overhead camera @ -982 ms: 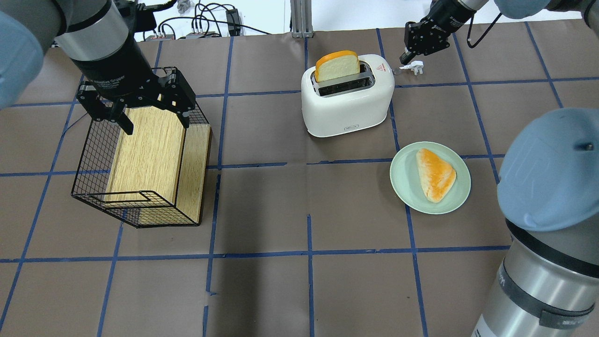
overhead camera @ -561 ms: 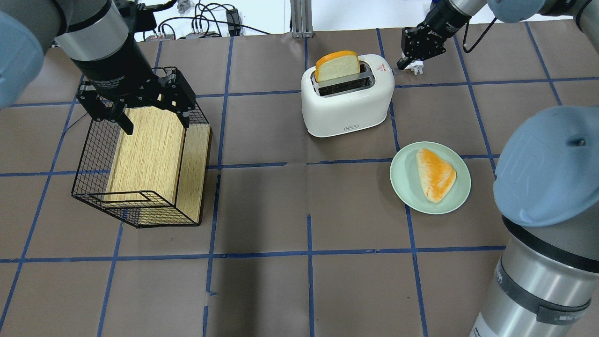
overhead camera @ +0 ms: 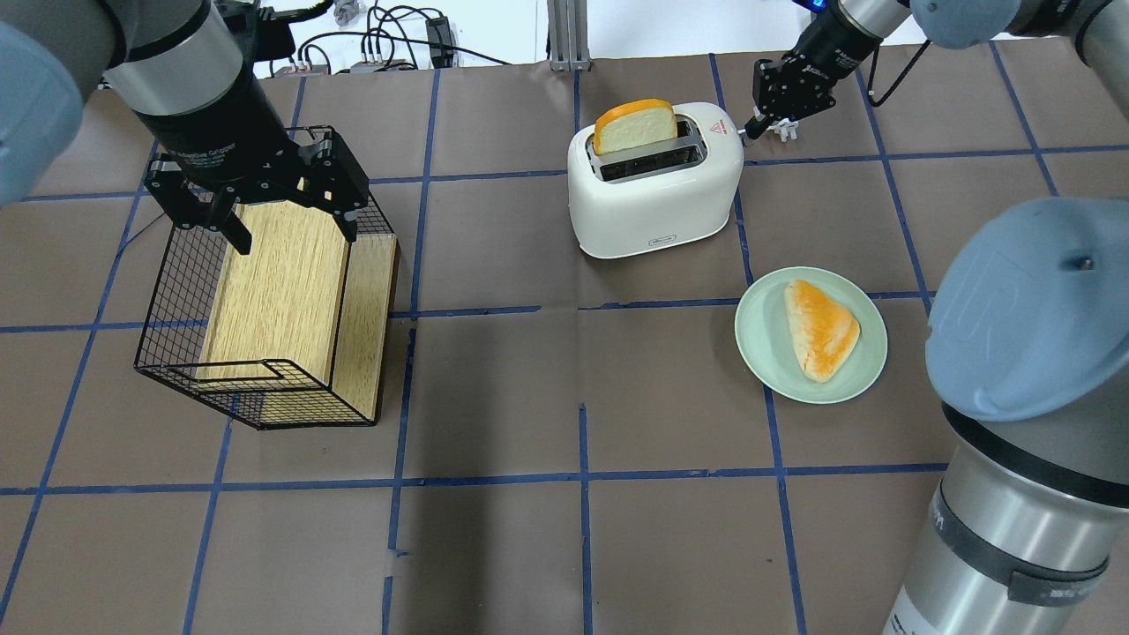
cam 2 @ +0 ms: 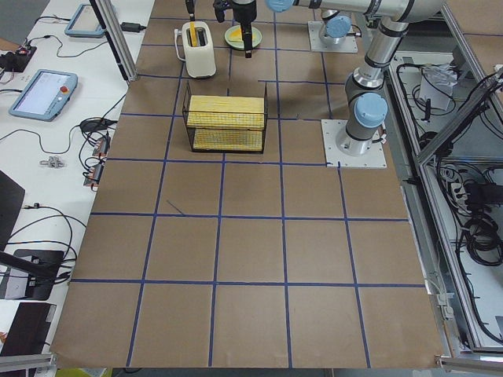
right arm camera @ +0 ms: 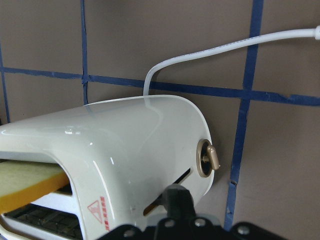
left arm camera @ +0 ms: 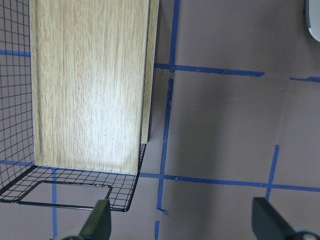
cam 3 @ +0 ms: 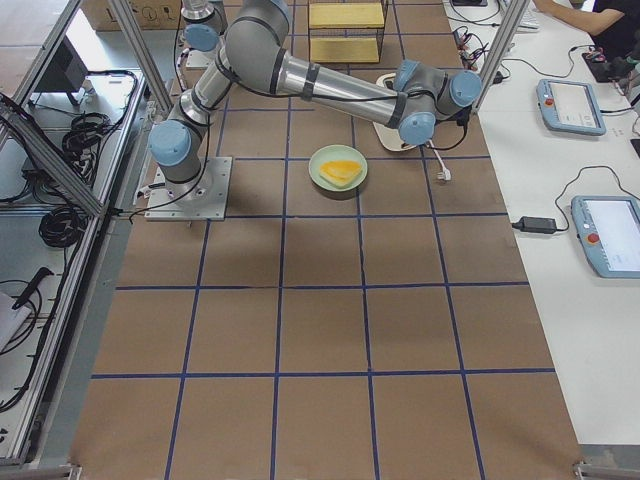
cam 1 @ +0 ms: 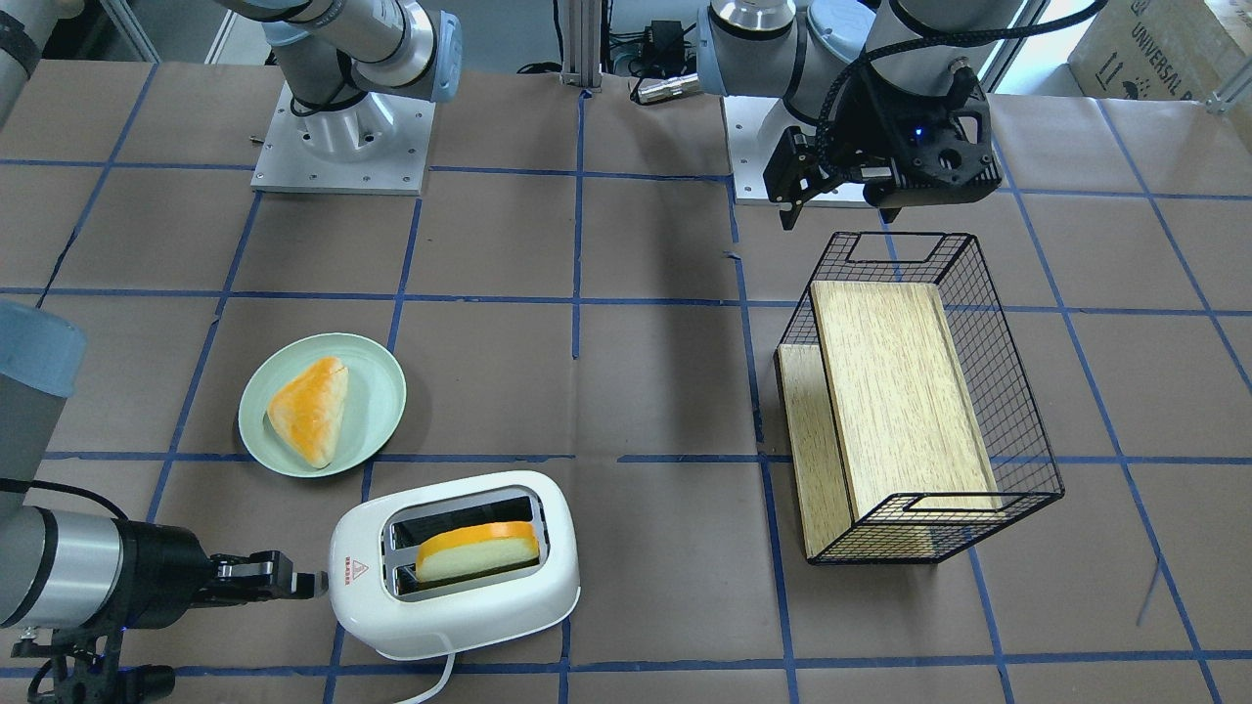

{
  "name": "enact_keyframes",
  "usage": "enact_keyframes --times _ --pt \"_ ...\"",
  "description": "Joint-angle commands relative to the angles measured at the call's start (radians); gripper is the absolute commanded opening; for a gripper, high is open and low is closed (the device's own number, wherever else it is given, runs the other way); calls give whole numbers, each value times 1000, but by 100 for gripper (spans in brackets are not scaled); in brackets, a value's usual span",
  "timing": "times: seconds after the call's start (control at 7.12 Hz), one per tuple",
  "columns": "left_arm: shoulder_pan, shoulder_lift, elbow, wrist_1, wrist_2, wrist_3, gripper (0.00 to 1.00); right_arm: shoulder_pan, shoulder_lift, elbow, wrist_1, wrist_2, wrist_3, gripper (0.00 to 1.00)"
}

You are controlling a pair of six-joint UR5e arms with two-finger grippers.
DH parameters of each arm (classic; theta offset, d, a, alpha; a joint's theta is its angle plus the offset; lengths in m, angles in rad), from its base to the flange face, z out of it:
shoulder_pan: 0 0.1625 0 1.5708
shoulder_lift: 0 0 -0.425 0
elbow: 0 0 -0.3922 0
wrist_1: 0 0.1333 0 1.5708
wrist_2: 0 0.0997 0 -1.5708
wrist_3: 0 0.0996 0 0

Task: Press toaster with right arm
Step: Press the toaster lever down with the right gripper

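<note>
The white toaster (overhead camera: 653,190) stands at the table's far middle with a slice of bread (overhead camera: 635,123) up in its far slot. It also shows in the front-facing view (cam 1: 460,596) and close up in the right wrist view (right arm camera: 125,145). My right gripper (overhead camera: 750,132) is shut, and its tip (right arm camera: 177,197) is at the lever slot on the toaster's end, just below the round knob (right arm camera: 207,159). In the front-facing view the right gripper (cam 1: 311,584) touches the toaster's end. My left gripper (overhead camera: 265,212) is open and empty above the wire basket (overhead camera: 168,353).
The wire basket holds a wooden board (overhead camera: 282,282). A green plate (overhead camera: 758,353) with a triangular bread piece (overhead camera: 822,328) sits right of the toaster, nearer me. The white cord (right arm camera: 225,47) and plug (overhead camera: 783,130) lie behind the toaster's end.
My right gripper has moved down a little at the toaster's end. The left arm, the basket and the plate have not moved.
</note>
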State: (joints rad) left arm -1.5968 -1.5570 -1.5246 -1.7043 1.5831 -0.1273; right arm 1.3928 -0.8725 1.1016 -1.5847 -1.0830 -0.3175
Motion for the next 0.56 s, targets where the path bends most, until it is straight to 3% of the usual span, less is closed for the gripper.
enact_keyframes --times 0.0,0.42 --pt "0 0 0 0 0 0 100 0 16 0 0 0 0 5" --pt "0 0 0 0 0 0 100 0 36 -2 -1 0 0 5"
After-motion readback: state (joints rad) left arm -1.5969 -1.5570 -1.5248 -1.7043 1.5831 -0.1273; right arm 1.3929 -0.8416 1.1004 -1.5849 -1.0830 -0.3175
